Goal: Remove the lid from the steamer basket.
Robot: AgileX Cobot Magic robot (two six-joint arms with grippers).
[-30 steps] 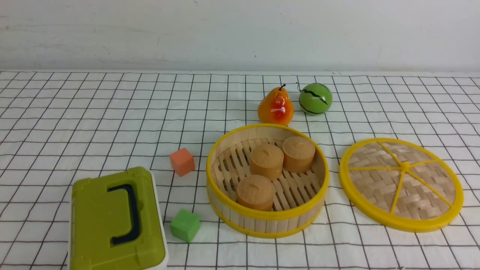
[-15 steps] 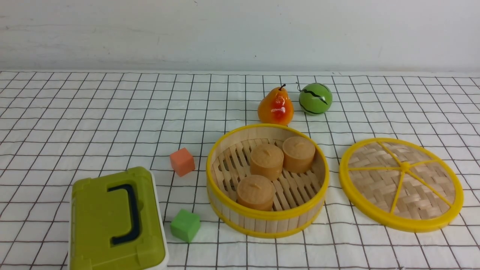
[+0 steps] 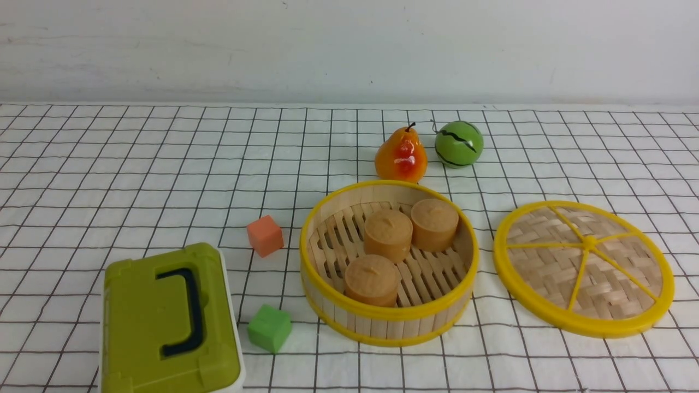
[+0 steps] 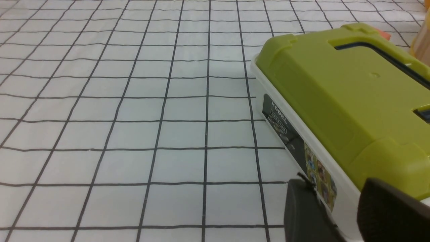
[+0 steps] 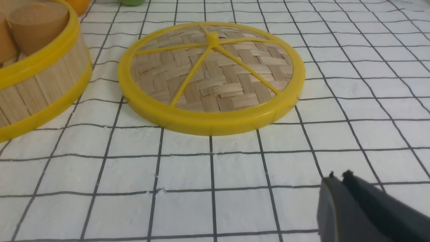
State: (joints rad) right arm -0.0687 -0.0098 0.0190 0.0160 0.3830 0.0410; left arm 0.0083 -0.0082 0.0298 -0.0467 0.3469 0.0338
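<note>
The lid (image 3: 552,268) lies flat on the checked cloth, to the right of the steamer basket (image 3: 382,322) and apart from it. The basket is uncovered and holds three brown round cakes (image 3: 388,234). In the right wrist view the lid (image 5: 215,77) lies ahead of my right gripper (image 5: 339,174), which is shut and empty above the cloth, with the basket (image 5: 43,84) off to one side. My left gripper (image 4: 336,183) is open and empty, right beside the olive-green box (image 4: 339,87). Neither gripper shows in the front view.
The olive-green box with a dark handle (image 3: 169,322) stands at the front left. An orange cube (image 3: 265,235) and a green cube (image 3: 269,327) lie left of the basket. A pear (image 3: 401,155) and a green ball (image 3: 459,143) sit behind it.
</note>
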